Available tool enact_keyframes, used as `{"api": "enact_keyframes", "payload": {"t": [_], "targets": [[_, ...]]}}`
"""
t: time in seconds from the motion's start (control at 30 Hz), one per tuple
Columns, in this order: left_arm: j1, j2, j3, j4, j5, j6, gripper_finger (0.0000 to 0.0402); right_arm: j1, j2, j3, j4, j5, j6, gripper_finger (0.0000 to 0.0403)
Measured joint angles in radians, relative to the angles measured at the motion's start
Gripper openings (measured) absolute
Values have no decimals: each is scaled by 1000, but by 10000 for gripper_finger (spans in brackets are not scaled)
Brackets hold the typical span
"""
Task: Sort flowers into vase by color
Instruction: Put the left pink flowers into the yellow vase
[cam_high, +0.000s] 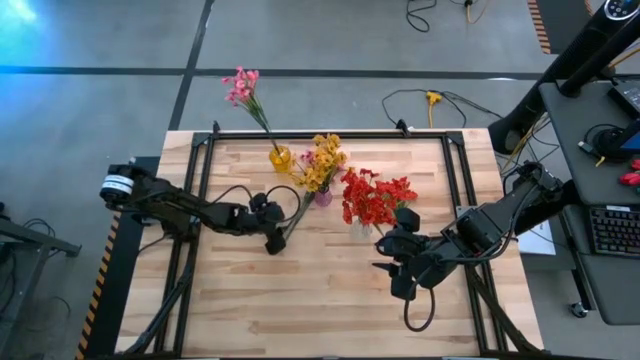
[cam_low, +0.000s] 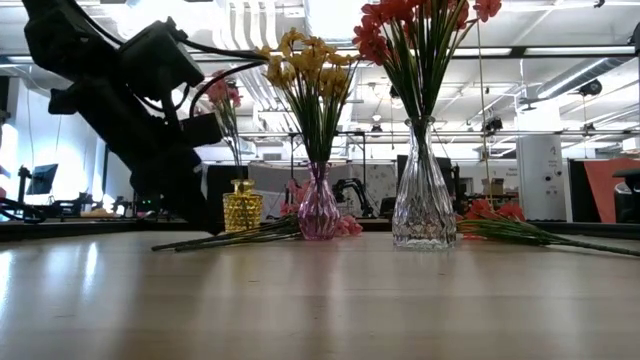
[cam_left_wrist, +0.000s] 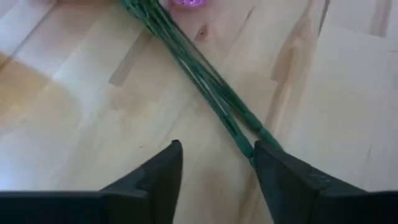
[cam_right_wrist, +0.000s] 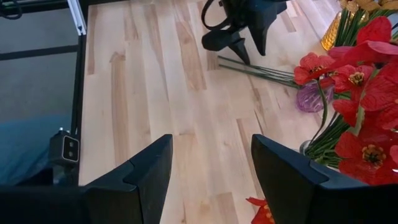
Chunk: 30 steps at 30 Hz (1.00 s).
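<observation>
loose stems: a bunch of thin green stems (cam_left_wrist: 205, 81) lies flat on the table (cam_high: 330, 300), running from just beside the pink vase (cam_low: 319, 212) out toward the left gripper (cam_left_wrist: 217, 163). A bit of pink blossom (cam_low: 349, 226) shows at the vase end, so I'd guess these are pink ones still to be sorted.

how they'll handle: probably very light, wiry and springy, and kind of slick plastic. Several stems lie side by side, so a pinch could grab one and roll the rest away.

where to grab: I'd say the bare stem near the cut ends, well away from the blossoms, squeezing across the whole bundle.

left gripper: fingers spread apart, holding nothing, right down at the table with the stem ends touching or just inside one finger (cam_left_wrist: 273, 171). Can't tell if the bundle is truly between them.

already sorted: yellow flowers (cam_low: 305, 60) stand in the pink vase, red flowers (cam_low: 420, 25) in the clear glass vase (cam_low: 424, 205), a pink spray (cam_high: 243, 88) in the little yellow vase (cam_low: 241, 207).

more loose ones: a red spray (cam_low: 505, 228) lies on the table beside the clear vase.

right gripper (cam_right_wrist: 211, 168): fingers open and empty, hovering over bare wood near the red bunch, just waiting.

risk: glass vases look tippy, and the stems sit close to the pink one.
</observation>
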Motion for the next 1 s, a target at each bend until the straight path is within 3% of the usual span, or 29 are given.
{"api": "enact_keyframes", "payload": {"t": [0.2,0.7,1.0], "targets": [[-1,3,-7,-1,-1,0,220,0,0,-4,0,0,-1,210],[-2,-69,-7,2,6,35,223,0,0,-8,0,0,-1,210],[0,44,-7,126,0,69,223,0,0,-8,3,1,-9,210]]}}
